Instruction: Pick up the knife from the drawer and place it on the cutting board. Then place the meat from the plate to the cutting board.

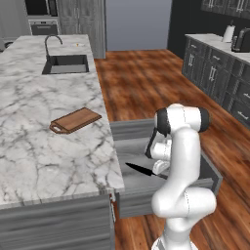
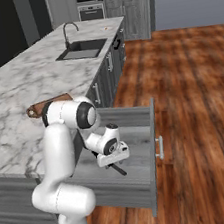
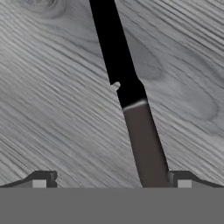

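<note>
The drawer [image 1: 141,197] of the marble-topped island stands pulled out, and the dark knife [image 1: 140,169] lies flat on its grey floor. My gripper [image 2: 115,165] reaches down into the drawer right over the knife. In the hand view the knife [image 3: 131,96] runs from the top edge down between my fingertips [image 3: 41,180], its handle close to the right one; the gripper [image 3: 111,181] is open and touches nothing. The brown cutting board [image 1: 75,120] rests on the counter near the drawer side. A tiny orange speck, the meat [image 1: 76,45], sits far off beyond the sink; the plate is too faint to make out.
A sink [image 1: 66,64] with a tall faucet is set into the far part of the marble counter [image 1: 44,151]. The drawer front [image 2: 153,153] juts out over the wooden floor. Dark cabinets line the far right wall [image 1: 215,73].
</note>
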Controlling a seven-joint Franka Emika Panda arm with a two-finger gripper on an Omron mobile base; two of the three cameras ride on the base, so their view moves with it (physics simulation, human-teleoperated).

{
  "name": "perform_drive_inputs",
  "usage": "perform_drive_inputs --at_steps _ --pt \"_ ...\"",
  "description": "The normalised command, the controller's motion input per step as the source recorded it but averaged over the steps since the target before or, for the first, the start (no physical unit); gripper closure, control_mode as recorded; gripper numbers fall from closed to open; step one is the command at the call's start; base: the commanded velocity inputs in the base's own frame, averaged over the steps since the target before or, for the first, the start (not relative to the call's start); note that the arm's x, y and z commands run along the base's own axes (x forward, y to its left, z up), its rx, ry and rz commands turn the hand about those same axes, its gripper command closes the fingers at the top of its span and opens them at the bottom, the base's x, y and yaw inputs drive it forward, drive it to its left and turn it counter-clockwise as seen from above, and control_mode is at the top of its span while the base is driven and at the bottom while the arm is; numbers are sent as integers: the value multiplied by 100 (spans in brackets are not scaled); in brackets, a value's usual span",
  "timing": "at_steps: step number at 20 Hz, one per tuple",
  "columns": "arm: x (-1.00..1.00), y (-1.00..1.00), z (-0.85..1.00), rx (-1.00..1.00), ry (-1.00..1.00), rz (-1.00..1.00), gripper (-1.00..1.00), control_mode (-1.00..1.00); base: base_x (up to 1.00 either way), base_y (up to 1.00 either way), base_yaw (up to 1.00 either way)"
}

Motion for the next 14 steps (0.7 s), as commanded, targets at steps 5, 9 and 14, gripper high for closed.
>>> perform_drive_inputs --at_steps 5,9,14 --pt "41 0 -33 -1 -3 0 -100 -100 0 0 0" --pt "38 0 -27 -2 -1 0 -100 -100 0 0 0" --pt "31 0 -25 -1 -1 0 -100 -100 0 0 0"
